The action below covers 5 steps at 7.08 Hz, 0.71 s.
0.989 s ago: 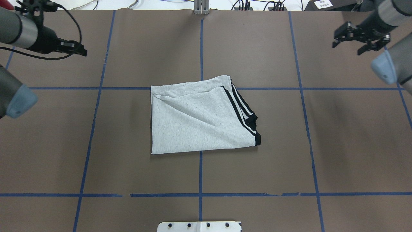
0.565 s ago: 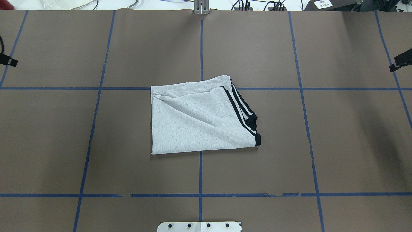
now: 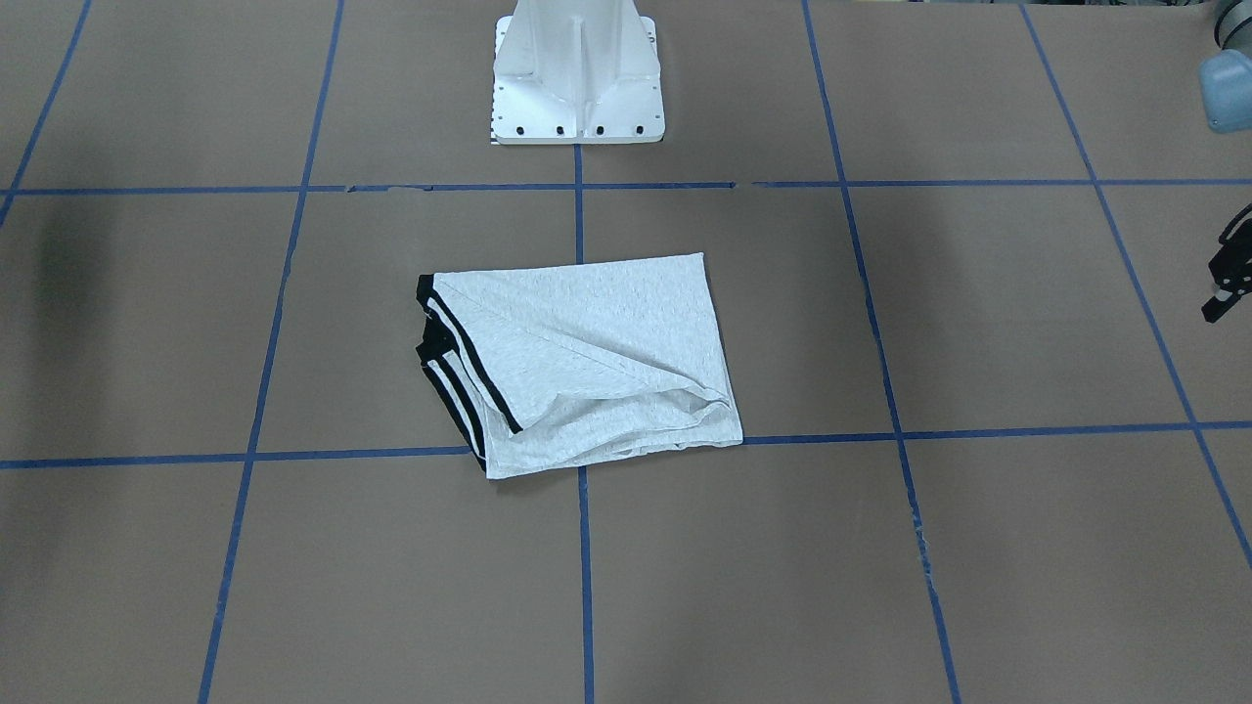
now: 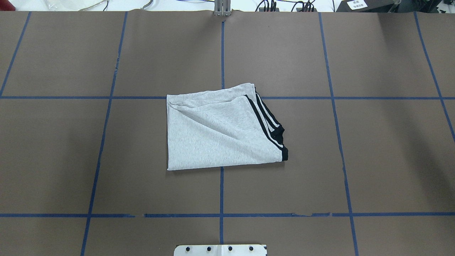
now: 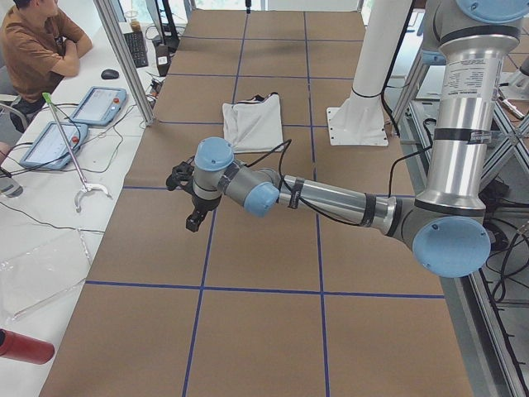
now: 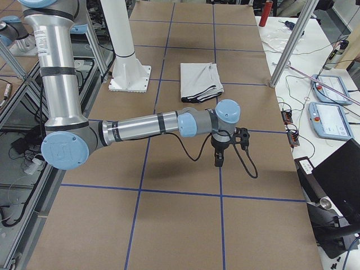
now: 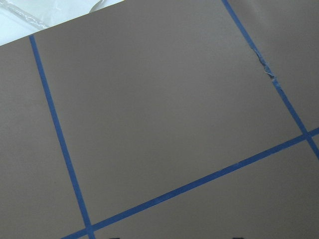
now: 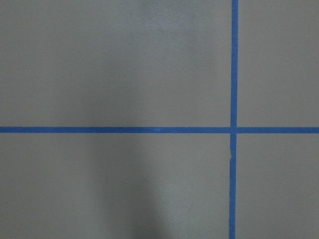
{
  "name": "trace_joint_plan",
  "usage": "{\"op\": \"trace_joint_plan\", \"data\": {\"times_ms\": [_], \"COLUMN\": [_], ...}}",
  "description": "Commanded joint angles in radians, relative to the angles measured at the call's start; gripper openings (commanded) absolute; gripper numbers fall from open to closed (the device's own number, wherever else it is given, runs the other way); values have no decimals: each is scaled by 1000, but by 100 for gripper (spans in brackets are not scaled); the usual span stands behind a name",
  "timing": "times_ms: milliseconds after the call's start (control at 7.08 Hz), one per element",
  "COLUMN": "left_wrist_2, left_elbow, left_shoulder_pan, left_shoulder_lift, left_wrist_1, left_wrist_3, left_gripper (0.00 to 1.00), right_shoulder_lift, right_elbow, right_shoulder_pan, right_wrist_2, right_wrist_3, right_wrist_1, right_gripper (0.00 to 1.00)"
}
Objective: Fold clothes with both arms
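The clothes are one grey T-shirt (image 4: 220, 135), folded into a rough rectangle at the table's centre. Its black stripes and collar lie along the right edge in the overhead view, and no print shows. It also appears in the front view (image 3: 587, 342) and both side views (image 5: 252, 124) (image 6: 199, 79). Both arms are stretched low, away from the shirt. The left gripper (image 5: 188, 203) hovers over the table's left end, and only its edge (image 3: 1230, 264) shows in the front view. The right gripper (image 6: 225, 149) hovers over the right end. Both are open. Nothing hangs from either.
Blue tape lines (image 4: 221, 192) grid the brown table. The white pedestal base (image 3: 577, 88) stands at the robot's side. A person (image 5: 37, 41) sits at a side table with tablets (image 5: 97, 105) and a red bottle (image 5: 21, 346).
Both arms have swung outward and left the overhead view. One second ago their grippers hung over the far corners. The shirt has not moved.
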State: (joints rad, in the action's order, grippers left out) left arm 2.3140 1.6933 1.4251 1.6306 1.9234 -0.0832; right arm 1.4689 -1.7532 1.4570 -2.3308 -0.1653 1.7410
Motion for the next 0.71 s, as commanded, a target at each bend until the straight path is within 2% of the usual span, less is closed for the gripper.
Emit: {"op": "trace_joint_plan", "data": {"times_ms": [0,282,565], "left_wrist_2": [8,12,16], "left_elbow": [-32,-35,-44], "left_shoulder_pan": [8,44,78], "left_shoulder_lift": [-3,30,48], "left_wrist_1": [-14,-113,-121], "left_wrist_3": [8,8,17], "left_gripper": [100,100,100], "right_shoulder_lift": [20,33,47], "right_elbow": [-55,-48,-31], "right_shoulder_pan": [17,17,17], "right_wrist_2": [19,13,18], "right_wrist_3": [46,40,36], "right_wrist_1": [87,88,89], "right_gripper": [100,100,100]}}
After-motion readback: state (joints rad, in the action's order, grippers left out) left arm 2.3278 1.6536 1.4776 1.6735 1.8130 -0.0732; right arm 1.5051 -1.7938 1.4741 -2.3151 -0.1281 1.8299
